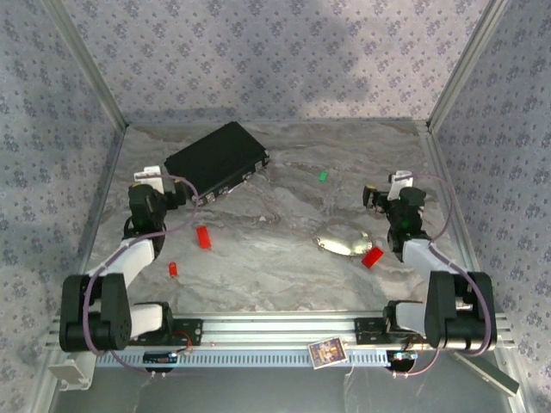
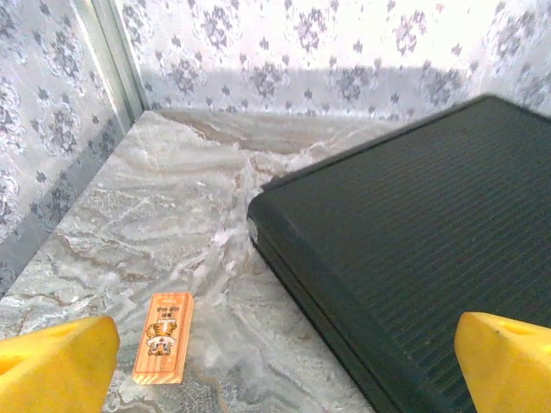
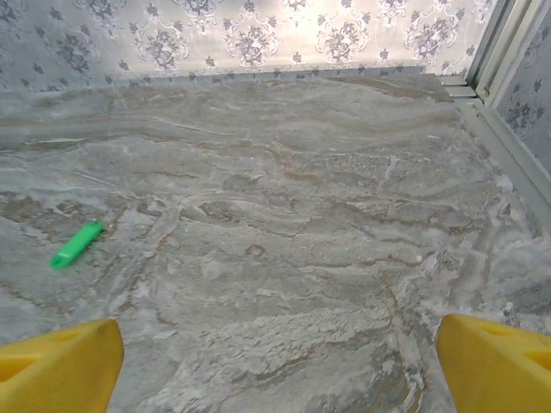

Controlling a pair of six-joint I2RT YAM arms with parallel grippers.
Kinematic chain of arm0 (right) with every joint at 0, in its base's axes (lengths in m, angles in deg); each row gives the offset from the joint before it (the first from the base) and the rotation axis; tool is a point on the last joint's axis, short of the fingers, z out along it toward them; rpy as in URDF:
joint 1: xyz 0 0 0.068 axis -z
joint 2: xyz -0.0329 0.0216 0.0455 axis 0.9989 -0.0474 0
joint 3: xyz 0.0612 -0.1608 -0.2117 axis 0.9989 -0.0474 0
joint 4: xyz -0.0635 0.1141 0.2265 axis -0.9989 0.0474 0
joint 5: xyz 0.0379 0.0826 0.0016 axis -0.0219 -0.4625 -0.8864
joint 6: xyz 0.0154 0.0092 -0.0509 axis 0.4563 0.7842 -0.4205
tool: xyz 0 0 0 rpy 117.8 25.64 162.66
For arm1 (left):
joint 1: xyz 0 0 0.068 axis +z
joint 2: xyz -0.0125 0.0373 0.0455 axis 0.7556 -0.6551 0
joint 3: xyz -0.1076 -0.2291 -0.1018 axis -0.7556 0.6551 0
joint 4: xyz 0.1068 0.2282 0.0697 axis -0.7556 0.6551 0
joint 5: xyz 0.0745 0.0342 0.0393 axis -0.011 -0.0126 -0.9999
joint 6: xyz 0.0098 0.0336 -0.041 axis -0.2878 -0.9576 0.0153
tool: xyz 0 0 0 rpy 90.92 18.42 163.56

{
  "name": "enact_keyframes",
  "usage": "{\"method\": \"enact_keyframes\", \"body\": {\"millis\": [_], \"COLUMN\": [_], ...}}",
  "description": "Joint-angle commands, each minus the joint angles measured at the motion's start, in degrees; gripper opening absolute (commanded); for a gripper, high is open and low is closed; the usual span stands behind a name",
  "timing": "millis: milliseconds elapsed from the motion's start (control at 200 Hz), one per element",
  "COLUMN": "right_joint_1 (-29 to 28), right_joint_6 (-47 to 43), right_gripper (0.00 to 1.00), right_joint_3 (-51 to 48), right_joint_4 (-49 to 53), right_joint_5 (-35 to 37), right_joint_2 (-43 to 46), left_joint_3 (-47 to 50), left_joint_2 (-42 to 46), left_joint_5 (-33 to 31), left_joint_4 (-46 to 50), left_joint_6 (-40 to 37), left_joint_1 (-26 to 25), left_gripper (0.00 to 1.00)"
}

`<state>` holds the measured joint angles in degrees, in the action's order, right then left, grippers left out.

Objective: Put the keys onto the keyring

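Note:
The keyring (image 1: 341, 243), a shiny silver loop, lies on the marble table right of centre. A green key (image 1: 323, 175) lies farther back; in the right wrist view the green key (image 3: 76, 244) is left of and beyond the fingers. A tiny red key (image 1: 172, 269) rests near the left arm. My left gripper (image 1: 159, 181) is open beside the black box's near-left corner, and its yellow fingertips (image 2: 52, 366) stand wide with nothing between them. My right gripper (image 1: 383, 191) hovers open behind and to the right of the keyring, yellow fingertips (image 3: 56, 366) apart over bare table.
A flat black box (image 1: 217, 159) lies at the back left, and in the left wrist view the black box (image 2: 413, 249) is close on the right. A wooden tiger tag (image 2: 162, 337) lies by the left finger. Two red blocks (image 1: 203, 237) (image 1: 371, 256) sit mid-table. Patterned walls enclose three sides.

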<state>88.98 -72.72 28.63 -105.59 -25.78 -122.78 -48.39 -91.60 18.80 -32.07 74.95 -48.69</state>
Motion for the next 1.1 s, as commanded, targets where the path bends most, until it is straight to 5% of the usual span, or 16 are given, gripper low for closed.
{"method": "enact_keyframes", "body": {"millis": [0,235,465,775,974,1094], "right_joint_1": [-2.2,-8.4,-15.4,-26.3,-25.4,-19.7], "right_joint_6": [3.8,13.6,23.3,30.1,33.5,33.4], "right_gripper": [0.92,0.88,0.83,0.82,0.86,0.91], "right_joint_3": [1.7,8.7,15.6,19.5,20.0,18.7], "right_joint_4": [10.1,31.5,51.6,61.2,68.0,67.4], "right_joint_5": [-1.5,0.2,1.1,1.1,6.8,7.6], "right_joint_2": [3.9,10.1,7.6,-0.3,-2.4,-1.4], "left_joint_3": [-2.5,-6.4,-5.7,-6.2,-5.8,-6.1], "left_joint_2": [3.5,5.7,6.3,2.5,1.0,-0.9], "left_joint_5": [1.6,9.8,8.4,6.9,3.7,3.8], "left_joint_4": [8.1,17.2,19.1,19.2,18.3,18.1], "left_joint_6": [5.1,13.7,14.9,20.6,22.5,24.2], "left_joint_1": [0.3,-1.0,-12.3,-28.8,-36.4,-38.2], "left_gripper": [1.00,0.97,0.97,0.93,0.94,0.94]}}
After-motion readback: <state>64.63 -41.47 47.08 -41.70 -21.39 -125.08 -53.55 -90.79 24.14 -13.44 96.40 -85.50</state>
